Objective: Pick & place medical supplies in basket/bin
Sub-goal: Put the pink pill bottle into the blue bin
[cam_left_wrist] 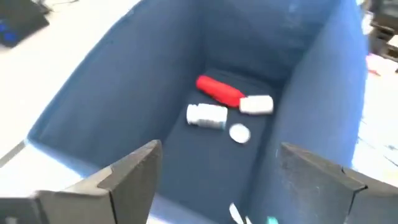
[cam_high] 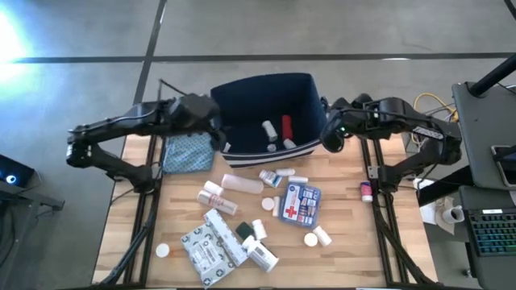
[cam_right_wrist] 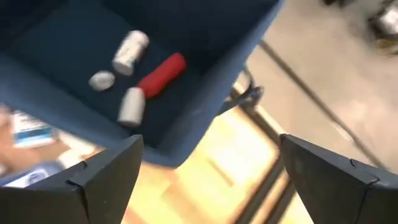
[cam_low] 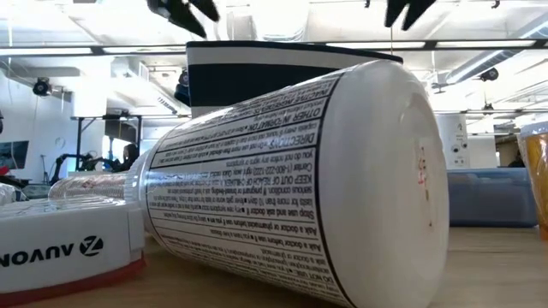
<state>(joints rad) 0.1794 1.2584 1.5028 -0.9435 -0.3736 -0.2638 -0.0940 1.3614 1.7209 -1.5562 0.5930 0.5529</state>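
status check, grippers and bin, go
Left gripper open, empty, over bin. Right gripper open at bin's right wall. Red bottle inside. Nothing blocking.

Bright overhead light throughout; both wrist views blur, and glare whitens the high view's left edge.

worktop (cam_high: pixel 347 242): pale wood planks, matt | bin (cam_high: pixel 300 89): navy fabric, soft | pill bottle (cam_low: pixel 342 180): glossy white plastic, printed paper label
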